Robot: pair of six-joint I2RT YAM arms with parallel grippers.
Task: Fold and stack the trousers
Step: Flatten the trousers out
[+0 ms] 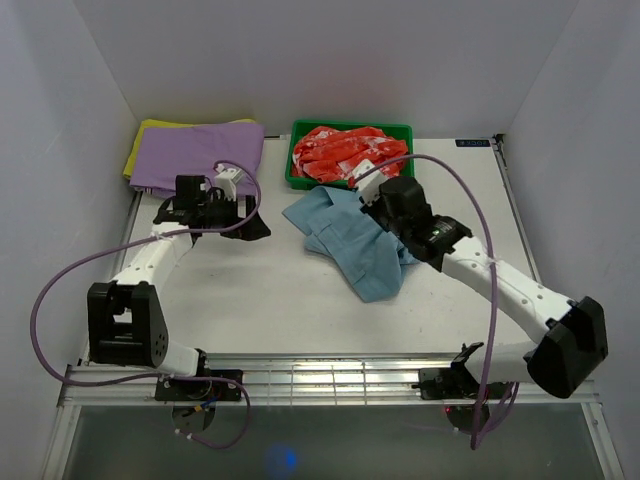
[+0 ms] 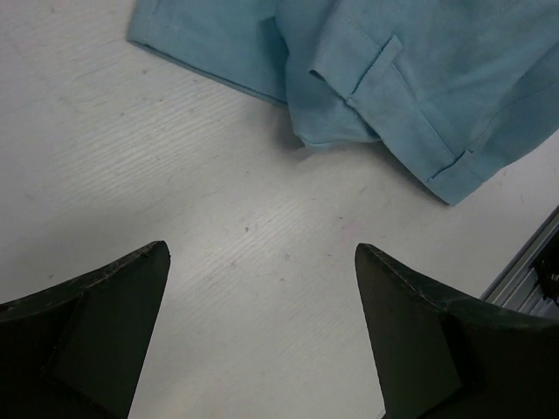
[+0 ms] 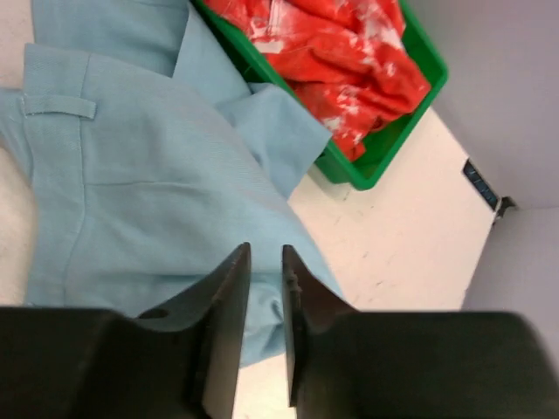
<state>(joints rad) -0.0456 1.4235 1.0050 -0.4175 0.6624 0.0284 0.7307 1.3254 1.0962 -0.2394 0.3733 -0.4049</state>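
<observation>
At R hand [image 3: 265,252] tips: nothing.

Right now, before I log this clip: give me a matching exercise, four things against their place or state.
1 trousers
2 purple garment
3 red-and-white cloth
4 left end effector

A in the green bin
B wide open over bare table
C far left corner
D crumpled mid-table

Pairs: 1-D, 2-C, 3-A, 4-B

Matt soft cloth trousers [image 1: 355,255], faintly grained table [image 1: 260,300], plastic tray [image 1: 350,125]
</observation>
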